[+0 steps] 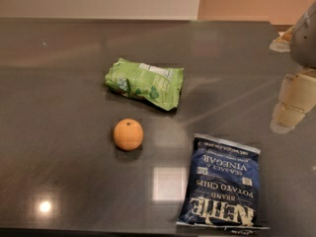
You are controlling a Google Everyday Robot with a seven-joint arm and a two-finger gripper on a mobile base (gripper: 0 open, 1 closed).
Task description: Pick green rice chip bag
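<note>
The green rice chip bag lies flat on the dark table, a little behind the middle. It is light green and wrinkly, with a white label patch at its upper right. My gripper is at the right edge of the camera view, well to the right of the bag and above the table. Its two beige fingers stand apart with nothing between them. One fingertip is further back and the other finger is nearer. The gripper touches nothing.
An orange sits on the table just in front of the green bag. A dark blue potato chip bag with white lettering lies at the front right. A pale wall runs behind the table's far edge.
</note>
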